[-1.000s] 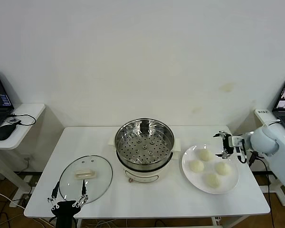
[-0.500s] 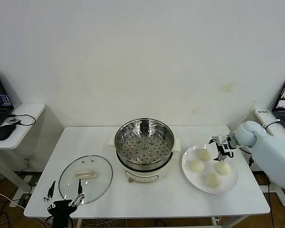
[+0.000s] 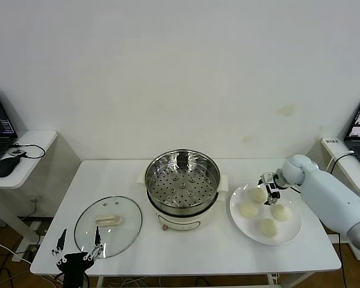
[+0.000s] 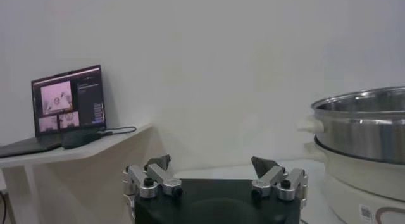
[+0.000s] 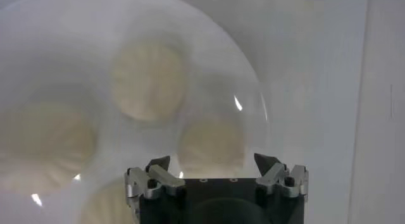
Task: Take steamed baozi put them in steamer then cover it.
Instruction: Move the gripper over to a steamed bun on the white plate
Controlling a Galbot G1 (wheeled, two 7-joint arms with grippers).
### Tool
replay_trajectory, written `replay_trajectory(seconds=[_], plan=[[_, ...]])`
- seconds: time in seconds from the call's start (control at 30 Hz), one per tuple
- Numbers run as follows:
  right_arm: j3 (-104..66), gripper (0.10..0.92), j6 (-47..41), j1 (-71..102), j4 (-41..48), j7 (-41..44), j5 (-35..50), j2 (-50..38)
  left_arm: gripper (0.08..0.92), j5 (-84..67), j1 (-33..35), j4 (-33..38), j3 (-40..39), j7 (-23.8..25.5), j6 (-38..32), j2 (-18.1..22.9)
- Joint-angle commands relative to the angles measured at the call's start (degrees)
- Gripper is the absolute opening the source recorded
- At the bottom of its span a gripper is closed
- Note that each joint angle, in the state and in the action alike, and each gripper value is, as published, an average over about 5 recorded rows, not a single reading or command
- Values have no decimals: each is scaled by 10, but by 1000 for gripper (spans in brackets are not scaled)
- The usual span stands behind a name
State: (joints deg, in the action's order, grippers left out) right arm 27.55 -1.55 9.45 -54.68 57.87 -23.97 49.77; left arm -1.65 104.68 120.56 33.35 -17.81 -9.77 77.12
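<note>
While your white counter (image 3: 186,252) sits against a bare wall, your right gripper (image 3: 269,187), fingers spread, hovers over the plated steamed baozi (image 3: 258,195); left gripper (image 3: 77,255) released.

Steamer (image 3: 182,182): polished stainless steel pot, mirror-bright wall, perforated metal tray inside; base of smooth cream-white plastic, slightly glossy. Cover (image 3: 108,225): clear glass, thin metal rim, cream-white plastic handle. Steamed baozi (image 3: 258,195): matt, pleated cream dough. Plate (image 3: 292,232): glossy white, ceramic-looking, with small highlights. Counter (image 3: 108,177): smooth matt white top. Left gripper (image 4: 215,179): black matt body, black fingers on bare grey metal links (image 4: 269,174).
</note>
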Motion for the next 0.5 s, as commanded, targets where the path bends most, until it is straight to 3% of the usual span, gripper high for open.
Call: replay_trajectory(seconds=[0.03,0.17,0.5], plan=[[7,823,0,-7,29,-1,-13,22,823,-1,0,0,0,0,-1,0],[5,810,-1,-6,31,-2,-15,22,823,0,0,-2,1,-1,-4,0],[1,690,-3,-3,35,-5,-16,24,823,0,2,1,0,-2,-8,2]])
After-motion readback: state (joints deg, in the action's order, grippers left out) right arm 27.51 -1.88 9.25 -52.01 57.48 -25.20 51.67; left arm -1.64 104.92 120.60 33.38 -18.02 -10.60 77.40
